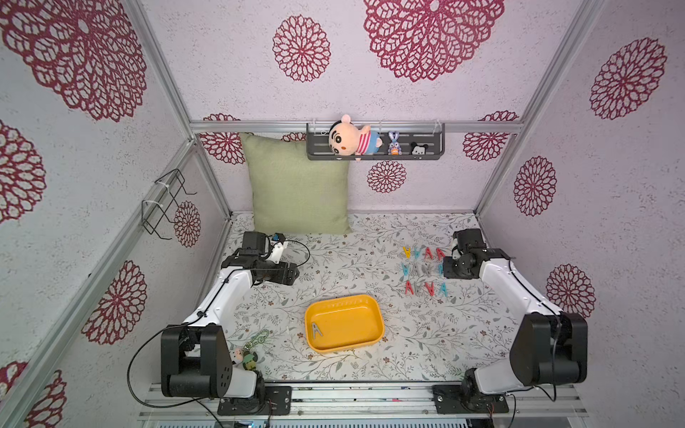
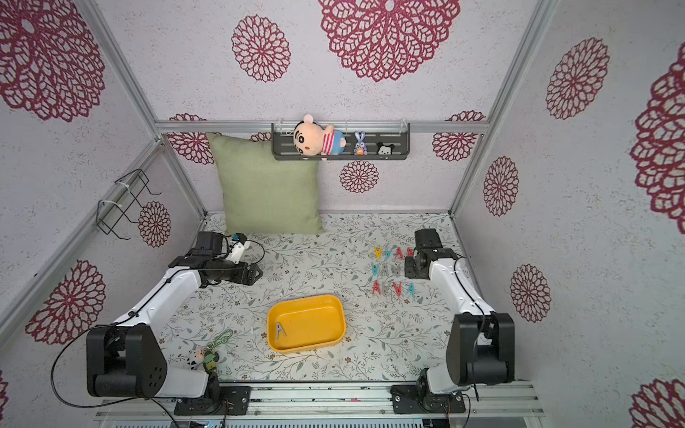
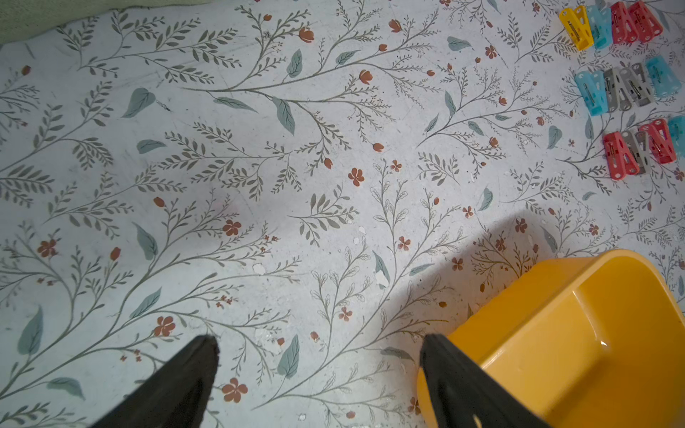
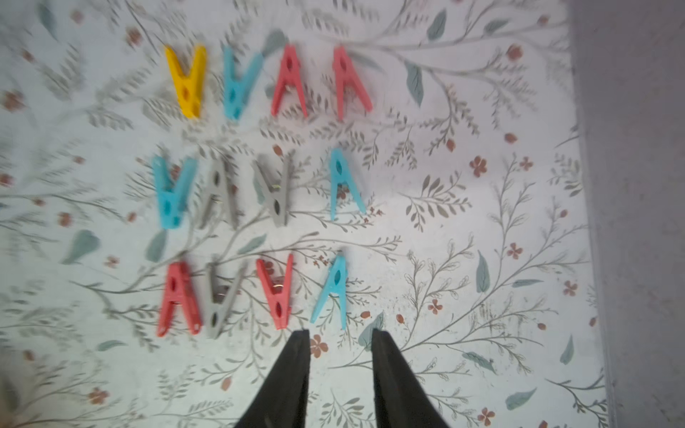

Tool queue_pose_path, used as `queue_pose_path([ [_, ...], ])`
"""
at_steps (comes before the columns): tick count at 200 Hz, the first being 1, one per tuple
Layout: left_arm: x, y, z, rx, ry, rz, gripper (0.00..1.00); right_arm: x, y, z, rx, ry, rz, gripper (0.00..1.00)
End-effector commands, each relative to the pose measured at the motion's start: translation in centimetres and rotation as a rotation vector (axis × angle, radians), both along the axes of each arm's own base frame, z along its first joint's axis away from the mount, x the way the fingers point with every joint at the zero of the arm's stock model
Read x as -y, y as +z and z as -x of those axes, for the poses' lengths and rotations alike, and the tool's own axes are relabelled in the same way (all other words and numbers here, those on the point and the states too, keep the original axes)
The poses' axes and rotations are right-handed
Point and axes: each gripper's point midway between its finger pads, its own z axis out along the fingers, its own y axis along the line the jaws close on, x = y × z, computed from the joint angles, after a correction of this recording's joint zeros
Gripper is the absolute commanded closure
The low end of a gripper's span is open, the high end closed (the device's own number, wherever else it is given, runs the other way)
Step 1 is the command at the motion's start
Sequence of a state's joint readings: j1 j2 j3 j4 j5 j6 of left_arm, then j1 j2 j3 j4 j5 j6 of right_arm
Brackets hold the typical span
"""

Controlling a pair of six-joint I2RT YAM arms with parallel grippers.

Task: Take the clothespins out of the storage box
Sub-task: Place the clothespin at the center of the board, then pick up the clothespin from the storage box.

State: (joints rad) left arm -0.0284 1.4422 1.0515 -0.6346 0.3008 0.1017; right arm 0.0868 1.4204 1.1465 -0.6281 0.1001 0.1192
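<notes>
One grey pin is seen lying in the yellow box, toward its left end. Twelve more pins (red, blue, grey, one yellow) are laid in three rows on the bench, beyond the box to the right. Next to them the right claw is held slightly parted, empty. The left claw is spread wide, empty, near the box.

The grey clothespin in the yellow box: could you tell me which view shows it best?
Both top views: the clothespin lies unobstructed in the box. The left wrist view shows only a box corner, the right wrist view neither.
</notes>
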Motion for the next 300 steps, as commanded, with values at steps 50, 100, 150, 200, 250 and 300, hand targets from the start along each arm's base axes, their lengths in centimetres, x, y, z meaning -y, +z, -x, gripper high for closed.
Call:
queue_pose_path([
  [50,1.6,-0.3,1.3,-0.043,-0.104,0.046,0.06,-19.2,7.4,6.7,0.119,0.267,-0.456,0.67],
  [100,3.1,-0.9,3.5,-0.099,-0.225,0.082,0.07,-33.4,2.8,14.3,0.003,0.592,-0.367,0.68],
  [150,1.6,-1.9,4.2,-0.107,-0.194,-0.001,0.07,-40.2,-3.3,16.8,-0.065,0.714,-0.308,0.74],
  [200,0.6,-3.1,3.9,-0.089,-0.112,-0.022,0.06,-43.0,-6.2,17.1,-0.08,0.764,-0.229,0.73],
  [250,-0.5,-2.8,3.1,-0.079,-0.051,-0.025,0.06,-44.7,-8.2,17.9,-0.1,0.773,-0.164,0.75],
  [300,-1.9,-2.4,2.5,-0.075,0.016,-0.008,0.06,-44.1,-9.1,18.0,-0.117,0.757,-0.15,0.75],
])
